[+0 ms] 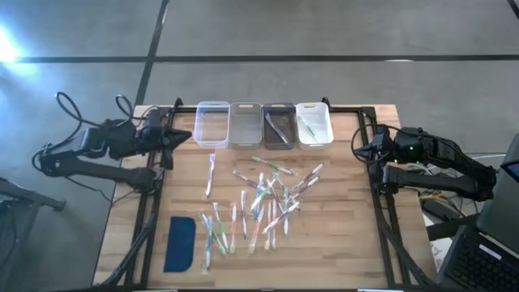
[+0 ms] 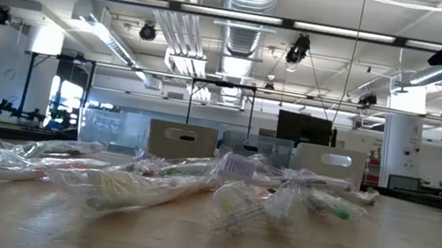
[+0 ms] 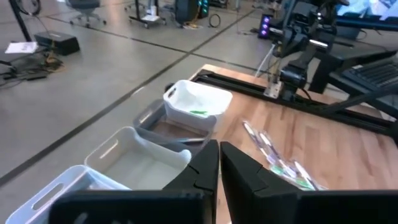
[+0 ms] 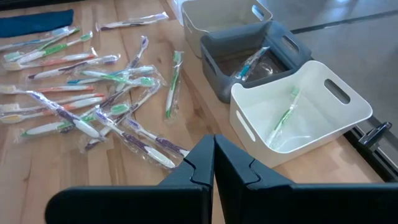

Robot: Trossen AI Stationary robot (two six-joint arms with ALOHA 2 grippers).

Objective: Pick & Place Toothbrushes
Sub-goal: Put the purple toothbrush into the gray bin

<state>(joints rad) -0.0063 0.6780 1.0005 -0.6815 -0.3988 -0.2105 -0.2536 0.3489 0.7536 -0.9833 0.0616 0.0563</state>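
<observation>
The toothbrushes (each in clear wrap) lie scattered mid-worktop, one in the white bin and one in the dark bin. The left gripper hovers beside the clear bin, nearly closed, empty. The right gripper waits at the worktop's right edge, closed, empty.

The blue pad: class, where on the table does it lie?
In the high view the blue pad lies flat at the table's near left corner, just left of the scattered toothbrushes and far from the bins.
</observation>
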